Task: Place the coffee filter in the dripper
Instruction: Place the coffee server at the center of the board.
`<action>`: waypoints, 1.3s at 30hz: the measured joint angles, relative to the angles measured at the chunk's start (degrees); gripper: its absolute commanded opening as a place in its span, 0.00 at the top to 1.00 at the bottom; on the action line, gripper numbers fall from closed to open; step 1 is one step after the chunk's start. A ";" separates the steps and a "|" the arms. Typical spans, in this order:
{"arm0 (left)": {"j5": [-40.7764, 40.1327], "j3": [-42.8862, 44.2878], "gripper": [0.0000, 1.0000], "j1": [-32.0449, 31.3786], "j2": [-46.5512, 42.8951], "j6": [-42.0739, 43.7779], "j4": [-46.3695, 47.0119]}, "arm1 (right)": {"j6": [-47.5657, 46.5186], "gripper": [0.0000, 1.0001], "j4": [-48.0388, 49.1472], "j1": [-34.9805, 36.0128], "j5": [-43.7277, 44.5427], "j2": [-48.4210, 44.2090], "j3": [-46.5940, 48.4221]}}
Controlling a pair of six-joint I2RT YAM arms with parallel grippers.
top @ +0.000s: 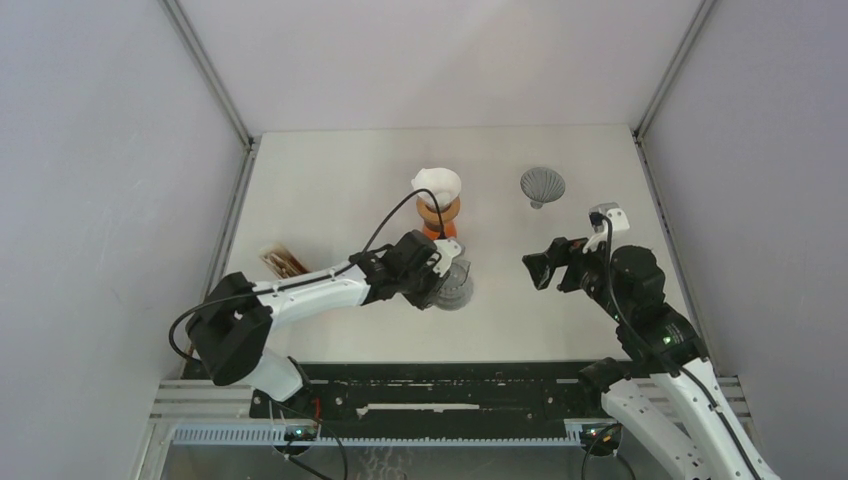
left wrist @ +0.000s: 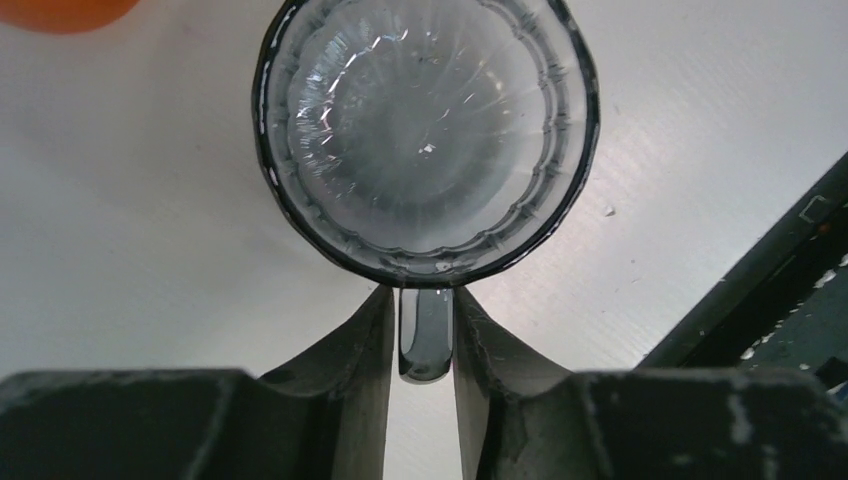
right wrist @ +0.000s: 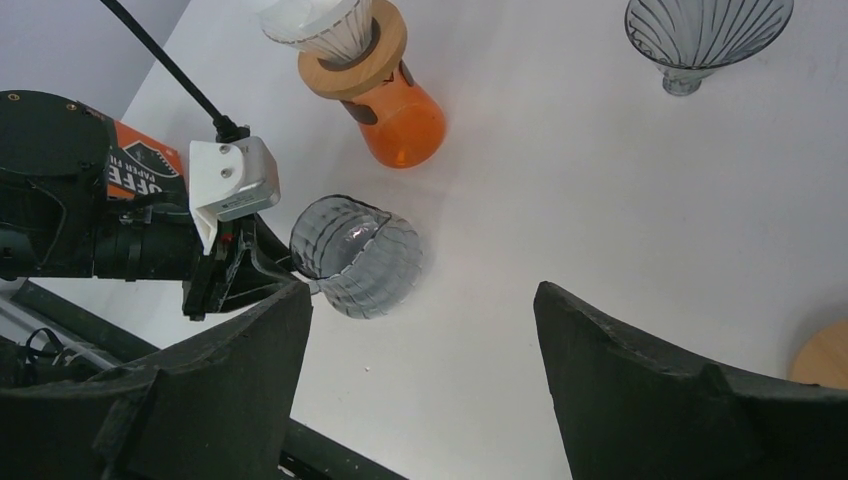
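Observation:
A white cone that looks like the coffee filter (top: pixel 437 185) (right wrist: pixel 315 20) sits in the wooden collar of an orange carafe (top: pixel 440 215) (right wrist: pixel 400 115) at the table's middle back. The grey ribbed glass dripper cone (top: pixel 542 185) (right wrist: pixel 705 35) stands alone at the back right. My left gripper (top: pixel 440 272) (left wrist: pixel 425 300) is shut on the handle of a ribbed glass cup (top: pixel 455 288) (left wrist: pixel 425 135) (right wrist: pixel 355 255) that rests on the table in front of the carafe. My right gripper (top: pixel 538 268) (right wrist: pixel 420 300) hangs open to the right of the cup, holding nothing.
An orange pack of paper filters (top: pixel 285 262) (right wrist: pixel 140 170) lies at the left of the table. A wooden disc (right wrist: pixel 825 355) shows at the right edge of the right wrist view. The black rail (top: pixel 440 385) runs along the near edge.

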 measured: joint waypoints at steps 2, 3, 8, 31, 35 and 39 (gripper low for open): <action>-0.79 0.00 0.57 0.00 0.00 0.66 -0.39 | 0.02 0.10 0.02 0.00 -0.02 0.24 0.00; -1.11 0.00 0.52 0.00 0.00 0.90 -0.52 | 0.00 0.10 0.04 0.00 -0.04 0.39 0.00; -3.52 -0.09 0.36 0.00 -0.96 1.42 -1.03 | 0.02 0.09 -0.09 0.00 -1.01 1.66 0.00; -17.64 -5.40 0.14 0.00 -19.43 -6.91 -3.45 | 0.04 0.07 -6.14 -0.39 1.53 7.15 2.03; -20.68 -5.29 0.00 0.94 -27.02 -10.49 -7.80 | 0.04 0.05 -7.82 -0.57 3.34 10.08 2.14; -23.45 -5.20 0.00 4.33 -34.34 -12.76 -12.98 | 0.20 0.02 -8.98 -1.38 5.18 12.94 2.14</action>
